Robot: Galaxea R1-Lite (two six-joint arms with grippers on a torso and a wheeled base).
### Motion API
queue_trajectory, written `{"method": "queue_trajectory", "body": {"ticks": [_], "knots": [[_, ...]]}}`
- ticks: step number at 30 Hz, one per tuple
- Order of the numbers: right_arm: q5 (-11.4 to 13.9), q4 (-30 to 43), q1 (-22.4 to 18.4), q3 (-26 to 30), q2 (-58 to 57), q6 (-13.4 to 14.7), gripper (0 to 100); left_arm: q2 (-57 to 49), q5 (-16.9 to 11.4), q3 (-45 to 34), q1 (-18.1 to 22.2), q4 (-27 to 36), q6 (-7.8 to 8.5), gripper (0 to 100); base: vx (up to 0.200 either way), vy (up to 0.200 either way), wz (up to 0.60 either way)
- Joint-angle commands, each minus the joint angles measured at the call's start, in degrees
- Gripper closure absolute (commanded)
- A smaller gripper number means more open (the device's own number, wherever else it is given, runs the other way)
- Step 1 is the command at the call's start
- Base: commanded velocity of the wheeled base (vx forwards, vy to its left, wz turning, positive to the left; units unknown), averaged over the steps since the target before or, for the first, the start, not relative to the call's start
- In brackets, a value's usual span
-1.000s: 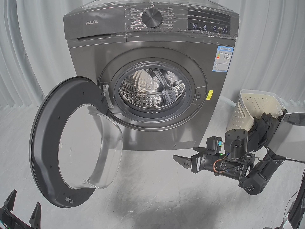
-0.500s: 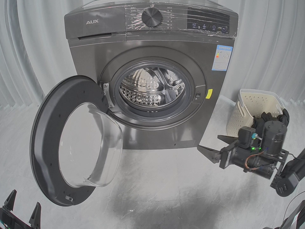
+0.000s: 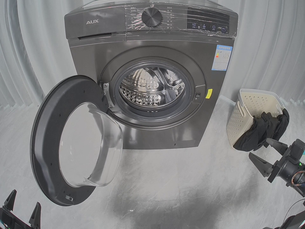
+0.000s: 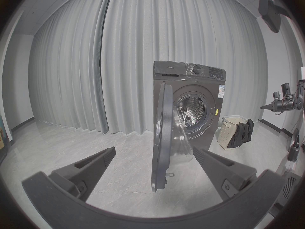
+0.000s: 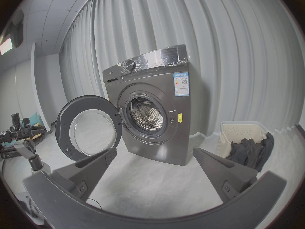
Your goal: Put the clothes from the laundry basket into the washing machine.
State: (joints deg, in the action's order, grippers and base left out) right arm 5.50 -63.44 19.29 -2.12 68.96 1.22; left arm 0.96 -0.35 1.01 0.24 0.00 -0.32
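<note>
Black clothes overhang the laundry basket; right fingers spread nearby; left fingers spread too.

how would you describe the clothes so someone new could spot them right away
Start at the big grey washing machine with its round door swung open. Just to the right of it sits a cream perforated laundry basket. The clothes are the black bundle draped over the basket's front rim, the only dark, soft thing there.
</note>
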Motion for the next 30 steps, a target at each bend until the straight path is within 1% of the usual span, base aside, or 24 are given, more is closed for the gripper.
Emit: {"method": "queue_trajectory", "body": {"ticks": [1,3,6,8,10,14,16,18,20,23,25,30], "knots": [[0.6,7.5,-3.3,2.1,-13.1,-1.5,0,-1.0,0.0,-0.9,0.0,0.0,-0.03,0,0.0,0.0,0.0],[0.7,10.5,-3.2,2.1,-14.3,-1.2,0,-1.0,-0.1,-0.9,0.0,0.0,-0.03,0,0.0,0.0,0.0],[0.7,13.0,-3.1,2.1,-16.1,-0.8,0,-1.0,0.0,-0.9,0.0,0.0,-0.03,0,0.0,0.0,0.0],[0.6,16.2,-3.5,2.1,-19.8,-0.7,0,-1.0,0.0,-0.9,0.0,0.0,-0.03,0,0.0,0.0,0.0],[0.3,20.8,-4.7,2.1,-26.1,-1.0,0,-1.0,0.0,-0.9,0.0,0.0,-0.03,0,0.0,0.0,0.0],[0.7,28.7,-10.6,2.1,-37.6,-1.5,0,-1.0,0.0,-0.9,0.0,0.0,-0.03,0,0.0,0.0,0.0],[1.0,32.9,-12.4,2.1,-44.1,-1.6,0,-1.0,0.0,-0.9,0.0,0.0,-0.03,0,0.0,0.0,0.0],[1.4,35.8,-12.8,2.1,-48.2,-1.6,0,-1.0,0.0,-0.9,0.0,0.0,-0.03,0,0.0,0.0,0.0],[1.5,41.7,-12.9,2.1,-55.5,-1.6,0,-1.0,0.0,-0.9,0.0,0.0,-0.03,0,0.0,0.0,0.0],[1.4,46.8,-12.9,2.1,-61.7,-1.3,0,-1.0,0.0,-0.9,0.0,0.0,-0.03,0,0.0,0.0,0.0],[1.4,48.9,-13.2,2.1,-64.7,-1.2,0,-1.0,0.0,-0.9,0.0,0.0,-0.03,0,0.0,0.0,0.0],[0.7,48.9,-13.4,2.1,-64.8,-0.6,0,-1.0,0.0,-0.9,0.0,0.0,-0.03,0,0.0,0.0,0.0]]}}
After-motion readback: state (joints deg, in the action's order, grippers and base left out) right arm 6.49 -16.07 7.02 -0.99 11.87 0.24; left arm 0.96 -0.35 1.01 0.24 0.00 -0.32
